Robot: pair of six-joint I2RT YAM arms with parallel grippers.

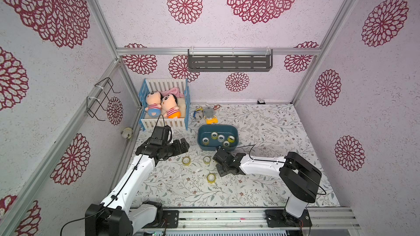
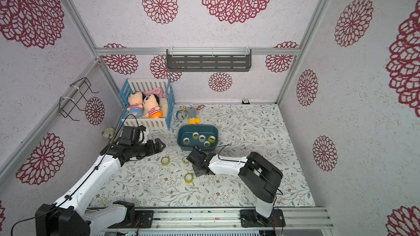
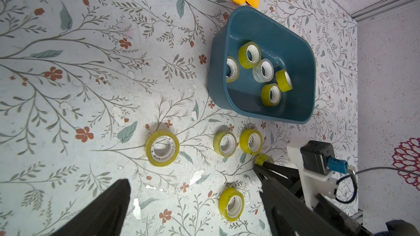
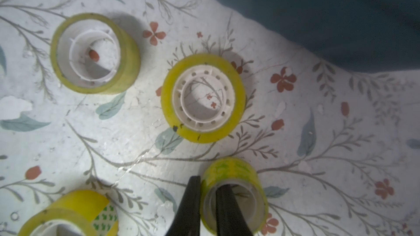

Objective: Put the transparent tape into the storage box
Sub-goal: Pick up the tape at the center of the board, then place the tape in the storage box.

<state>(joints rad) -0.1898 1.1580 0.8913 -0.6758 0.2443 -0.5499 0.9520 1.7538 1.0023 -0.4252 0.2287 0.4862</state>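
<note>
My right gripper (image 4: pixel 208 183) is shut on a yellowish transparent tape roll (image 4: pixel 234 171), one finger inside its core and one outside its wall, low over the table. The left wrist view shows that roll (image 3: pixel 263 158) at the fingertips. Several more tape rolls lie loose nearby (image 1: pixel 186 160) (image 1: pixel 211 177) (image 4: pixel 203 97). The dark teal storage box (image 1: pixel 235 132) (image 2: pixel 214 131) (image 3: pixel 218 76) stands just beyond my right gripper (image 1: pixel 218 155) and holds several rolls. My left gripper (image 3: pixel 193 187) (image 1: pixel 185 145) hovers open to the left of the box, with nothing between its fingers.
A blue-and-white toy crib (image 1: pixel 164 123) with two dolls stands at the back left. Small toys (image 1: pixel 208 114) lie behind the box. A grey shelf (image 1: pixel 229 63) hangs on the back wall. Walls enclose three sides of the floral table.
</note>
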